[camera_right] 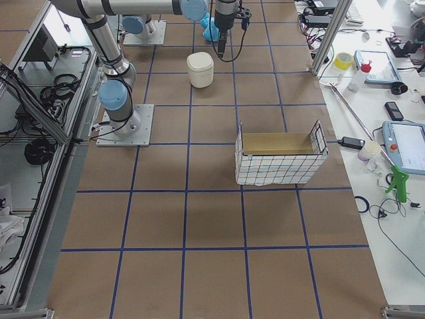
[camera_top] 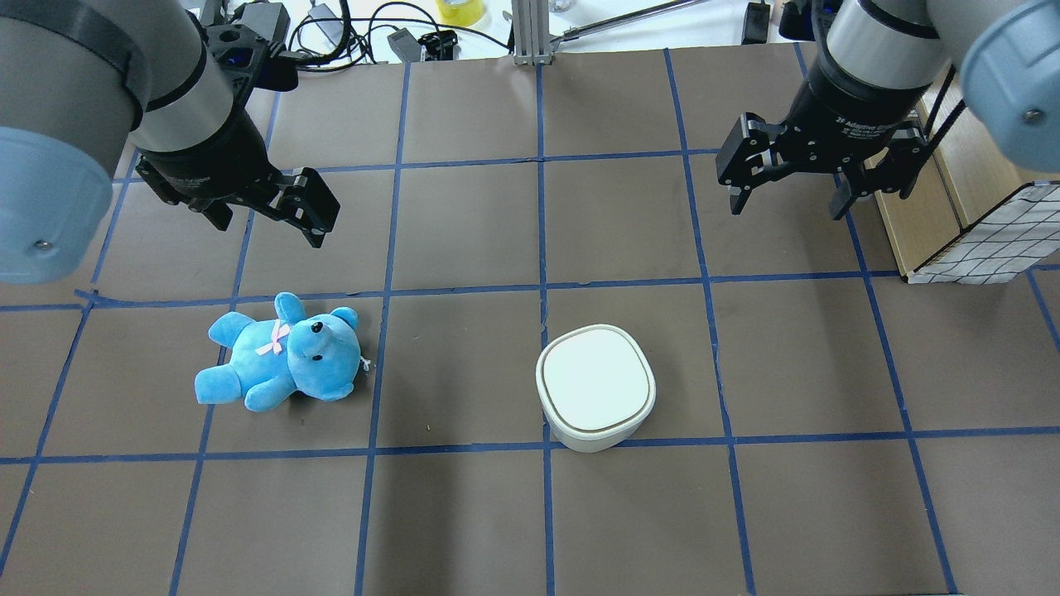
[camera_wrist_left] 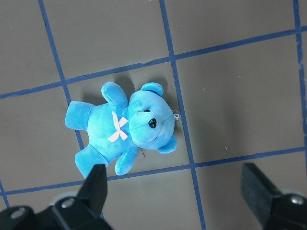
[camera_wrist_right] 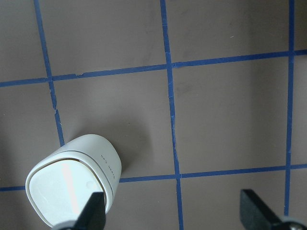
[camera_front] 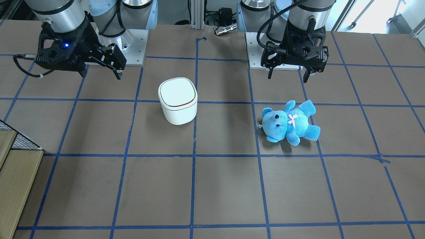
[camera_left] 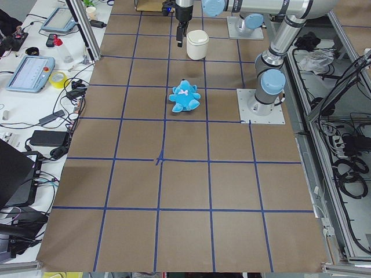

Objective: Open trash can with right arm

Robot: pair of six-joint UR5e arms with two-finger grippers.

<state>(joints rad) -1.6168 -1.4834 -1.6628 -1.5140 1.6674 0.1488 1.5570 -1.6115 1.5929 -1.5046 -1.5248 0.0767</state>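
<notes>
The white trash can (camera_front: 177,101) stands on the brown table with its lid shut; it also shows in the overhead view (camera_top: 595,387) and at the lower left of the right wrist view (camera_wrist_right: 72,191). My right gripper (camera_top: 787,203), with the blue light (camera_front: 66,44), hangs open and empty above the table, behind the can and off to its side, apart from it. Its fingers (camera_wrist_right: 254,208) show wide apart. My left gripper (camera_top: 269,228) is open and empty above a blue teddy bear (camera_top: 277,352), which lies on its back (camera_wrist_left: 124,127).
A wire basket lined with cardboard (camera_right: 279,156) stands at the table's right end (camera_top: 985,240), beside the right arm. Cables and tools lie past the table's far edge (camera_top: 397,37). Blue tape lines grid the table.
</notes>
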